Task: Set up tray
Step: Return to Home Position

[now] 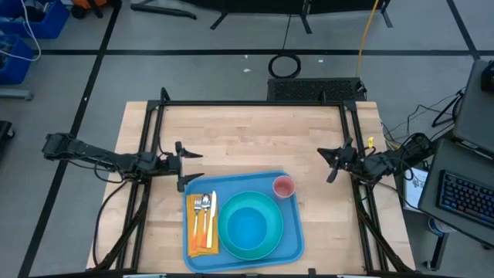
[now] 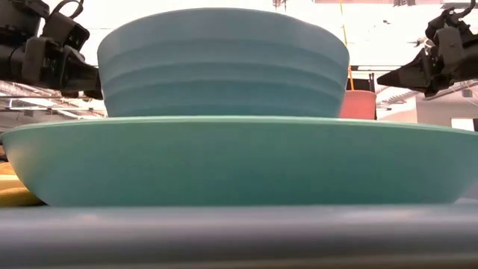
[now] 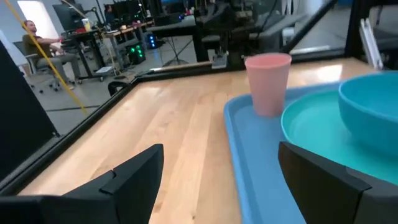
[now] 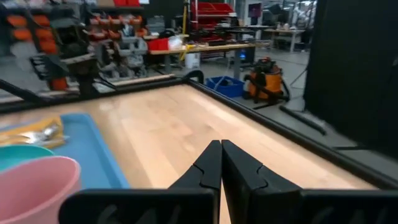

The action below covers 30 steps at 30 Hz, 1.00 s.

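Tray [image 1: 296, 239] sits at the near middle of the desk [image 1: 247, 139], and as far as I can see it's loaded. A turquoise plate [image 1: 251, 198] lies flat in the middle with a blue bowl [image 1: 248, 230] stacked inside it. A pink cup [image 1: 284, 186] stands upright at the tray's far right corner, and a yellow napkin [image 1: 191, 239] lies along the left side with cutlery [image 1: 205, 216] on top. I can't count the cutlery pieces for sure. Left hand [image 3: 221, 152] hangs over bare desk just beside the tray's far left corner, fingers wide apart and holding nothing. Right hand [image 4: 220, 152] is out over the desk's right side, clear of the tray, fingers pressed together and also empty. Neither hand touches anything. My read is that placing is done and everything looks squared up. What's left is parking both arms at home, and neither looks fully tucked yet.
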Each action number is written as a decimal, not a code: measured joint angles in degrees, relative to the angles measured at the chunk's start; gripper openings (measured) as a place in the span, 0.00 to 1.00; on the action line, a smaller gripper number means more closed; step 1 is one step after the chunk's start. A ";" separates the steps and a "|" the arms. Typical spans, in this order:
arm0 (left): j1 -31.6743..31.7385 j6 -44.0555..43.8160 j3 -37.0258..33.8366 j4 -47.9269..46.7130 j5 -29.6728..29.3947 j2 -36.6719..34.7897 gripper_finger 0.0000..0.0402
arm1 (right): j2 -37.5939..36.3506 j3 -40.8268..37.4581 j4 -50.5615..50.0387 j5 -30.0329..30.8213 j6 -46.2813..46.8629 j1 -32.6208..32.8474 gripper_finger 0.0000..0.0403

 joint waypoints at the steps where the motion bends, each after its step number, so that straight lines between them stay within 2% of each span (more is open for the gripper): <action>1: 0.00 -0.75 0.00 0.49 0.01 0.00 0.80 | 0.00 -0.01 0.69 -0.13 0.03 0.00 0.00; 12: 0.00 -2.64 0.02 1.33 0.05 0.00 0.77 | 0.00 -0.45 13.35 -0.09 -0.36 -0.03 0.00; 22: 0.00 -2.64 0.02 1.34 0.19 0.00 0.80 | 0.02 -0.39 13.93 -0.12 -0.36 -0.02 0.00; 30: 0.00 -2.63 0.02 1.34 0.17 0.00 0.78 | 0.02 -0.28 14.09 -0.12 -0.36 -0.02 0.00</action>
